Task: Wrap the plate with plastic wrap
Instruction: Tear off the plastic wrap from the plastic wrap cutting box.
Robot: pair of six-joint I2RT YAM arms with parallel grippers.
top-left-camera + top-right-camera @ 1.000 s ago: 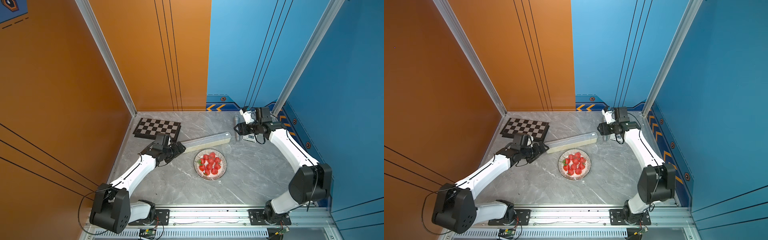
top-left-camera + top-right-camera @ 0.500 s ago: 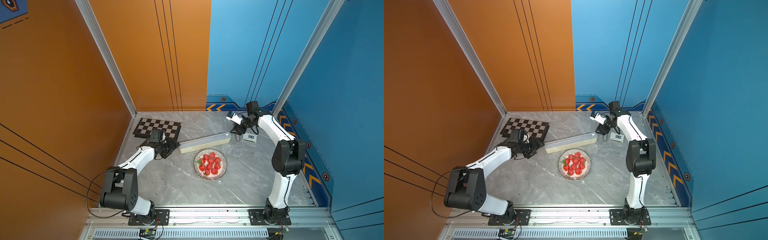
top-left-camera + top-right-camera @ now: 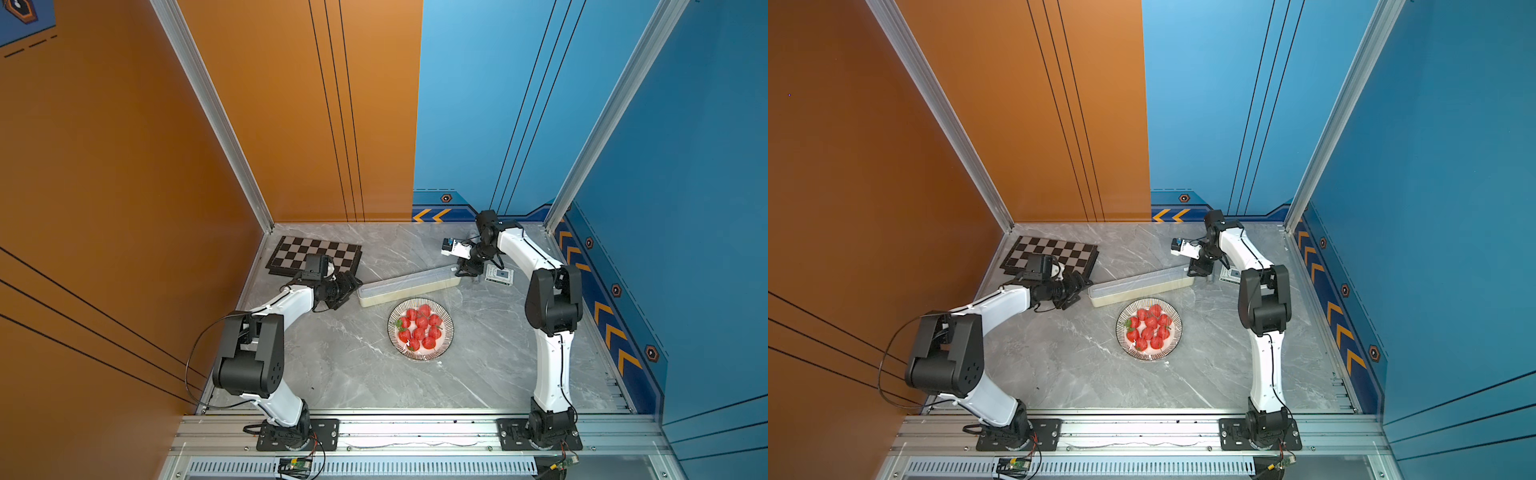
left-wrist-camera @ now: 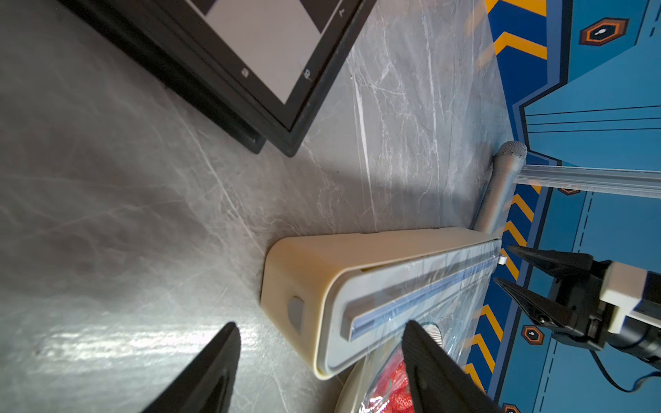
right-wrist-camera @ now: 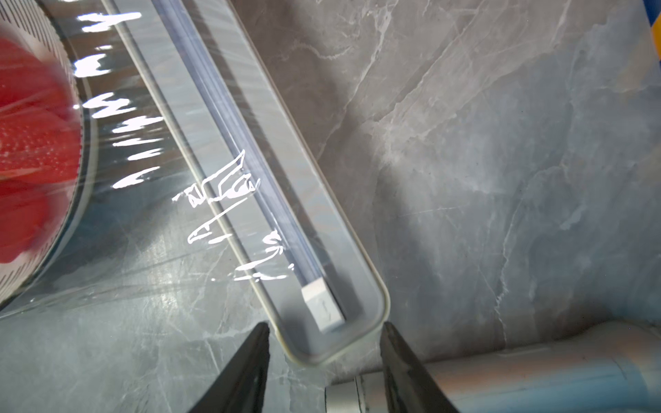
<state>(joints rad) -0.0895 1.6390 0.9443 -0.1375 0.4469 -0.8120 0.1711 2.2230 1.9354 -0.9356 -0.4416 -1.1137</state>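
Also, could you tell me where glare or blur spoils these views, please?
Right wrist view: hard white glints on the plastic wrap, strawberries blurred at the edge. Left wrist view: a bright glare patch on the table. Both top views: evenly lit, the plate sharp.

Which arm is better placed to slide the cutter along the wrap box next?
The right arm. Its jaws straddle the box end where the grey cutter sits, so it could likely push it along. The left jaws stand open at the opposite end.
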